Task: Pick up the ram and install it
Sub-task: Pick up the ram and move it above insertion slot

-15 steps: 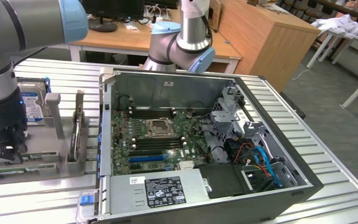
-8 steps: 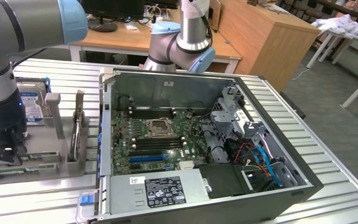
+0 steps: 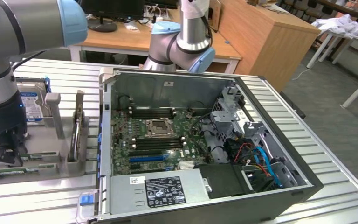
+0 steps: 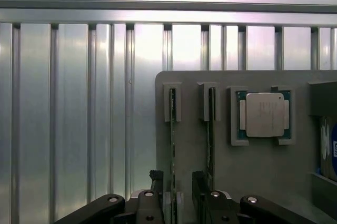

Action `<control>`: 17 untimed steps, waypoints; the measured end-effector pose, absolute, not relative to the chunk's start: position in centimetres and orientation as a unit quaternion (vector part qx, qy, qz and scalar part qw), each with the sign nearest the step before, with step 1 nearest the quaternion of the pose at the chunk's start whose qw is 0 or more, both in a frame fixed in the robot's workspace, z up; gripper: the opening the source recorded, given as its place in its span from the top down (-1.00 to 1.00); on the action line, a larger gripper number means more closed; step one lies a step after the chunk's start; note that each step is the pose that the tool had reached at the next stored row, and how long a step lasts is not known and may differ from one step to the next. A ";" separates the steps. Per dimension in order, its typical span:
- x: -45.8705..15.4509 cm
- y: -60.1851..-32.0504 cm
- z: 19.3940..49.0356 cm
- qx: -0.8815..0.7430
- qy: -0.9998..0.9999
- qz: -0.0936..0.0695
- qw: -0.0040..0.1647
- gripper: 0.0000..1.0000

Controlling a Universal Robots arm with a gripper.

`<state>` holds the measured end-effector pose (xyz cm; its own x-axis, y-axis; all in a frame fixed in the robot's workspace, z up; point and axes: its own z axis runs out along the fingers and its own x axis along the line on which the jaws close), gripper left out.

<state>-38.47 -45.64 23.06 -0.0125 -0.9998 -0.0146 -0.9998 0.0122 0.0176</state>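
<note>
Wrist view: gripper [image 4: 176,184] is part open w/ nothing gripped. Its black fingers [image 4: 200,187] stand either side of the ram [image 4: 172,140], a long thin green circuit-board stick set on edge in a slot of the flat grey fixture plate [image 4: 253,176], at the plate edge next to the bare ribbed aluminium table [image 4: 73,108]. 2 sticks in all: the second green stick [image 4: 210,129] is in the next slot inward. Past it sits 1 silver-lidded CPU [image 4: 265,114] in its own pocket. Ext. view adds 1 open black PC case [image 3: 297,191] beside the plate, w/ green motherboard [image 3: 160,140] inside, and 1 second robot arm [image 3: 179,42] behind the case.
</note>
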 end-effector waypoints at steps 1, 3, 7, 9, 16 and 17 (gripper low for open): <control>-38.5 -45.6 22.9 0.703 -0.711 -0.012 0.001 0.29; -38.5 -45.6 22.6 0.703 -0.711 -0.012 0.001 0.29; -38.5 -45.6 22.1 0.703 -0.711 -0.012 0.000 0.29; -38.5 -45.6 21.8 0.703 -0.711 -0.012 0.000 0.29; -38.5 -45.6 21.1 0.703 -0.711 -0.012 0.000 0.29; -38.5 -45.6 21.0 0.703 -0.711 -0.012 0.000 0.29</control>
<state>-38.46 -45.64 21.03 -0.0125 -0.9998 -0.0175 -0.9998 0.0122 0.0168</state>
